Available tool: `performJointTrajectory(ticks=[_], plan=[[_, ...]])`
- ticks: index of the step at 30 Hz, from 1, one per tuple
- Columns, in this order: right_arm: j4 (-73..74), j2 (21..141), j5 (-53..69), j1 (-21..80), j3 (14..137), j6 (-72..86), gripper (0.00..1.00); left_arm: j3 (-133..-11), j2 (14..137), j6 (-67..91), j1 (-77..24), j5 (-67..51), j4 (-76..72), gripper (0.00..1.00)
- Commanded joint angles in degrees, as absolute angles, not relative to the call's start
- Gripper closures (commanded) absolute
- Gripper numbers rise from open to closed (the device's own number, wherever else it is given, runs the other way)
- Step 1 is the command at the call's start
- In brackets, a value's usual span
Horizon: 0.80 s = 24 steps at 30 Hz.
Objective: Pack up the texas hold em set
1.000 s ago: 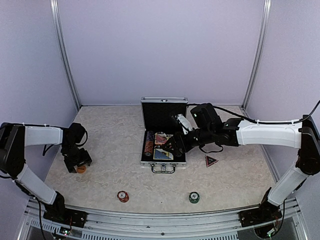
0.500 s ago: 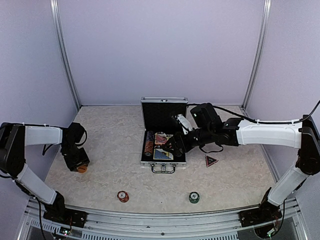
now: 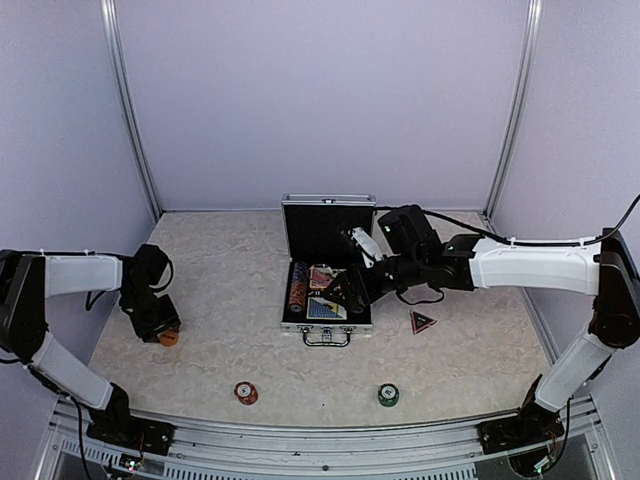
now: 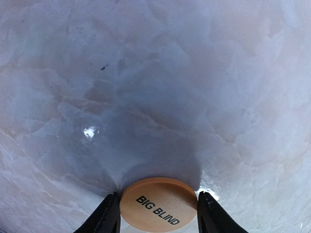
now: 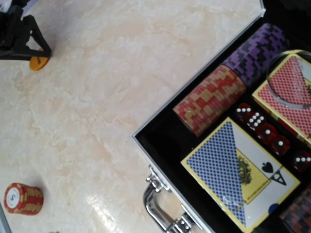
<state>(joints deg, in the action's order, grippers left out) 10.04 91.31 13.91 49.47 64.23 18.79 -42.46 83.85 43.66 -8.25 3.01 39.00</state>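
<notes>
A robotics lab test cell is shown: a marble-patterned tabletop [image 3: 230, 290] is enclosed by plain lilac wall panels [image 3: 320, 100] set between aluminium posts [image 3: 130, 110]. Two white-and-black robot arms, the left arm [image 3: 80, 272] and the right arm [image 3: 530, 265], are bolted to an aluminium rail [image 3: 320, 440] at the near edge.

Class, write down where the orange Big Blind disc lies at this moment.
In the top view the Big Blind disc lies on the table's far left, between the left gripper's fingers, well left of the open case.
</notes>
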Motion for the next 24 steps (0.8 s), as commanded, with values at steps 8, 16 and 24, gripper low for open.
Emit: performJointTrajectory(ticks=[8,16,24], plan=[[9.06,92.99,16.08,50.05,66.13,19.91,0.16,-46.02,81.46,45.73,-14.23,1.43,39.09,0.46],[3.48,95.21,20.64,50.1,66.15,24.45,0.18,-49.72,82.82,48.82,-19.39,0.26,37.68,0.46],[-8.76,99.06,24.85,50.07,64.37,32.64,0.2,-54.12,84.72,51.86,-23.26,-1.72,35.46,0.46]])
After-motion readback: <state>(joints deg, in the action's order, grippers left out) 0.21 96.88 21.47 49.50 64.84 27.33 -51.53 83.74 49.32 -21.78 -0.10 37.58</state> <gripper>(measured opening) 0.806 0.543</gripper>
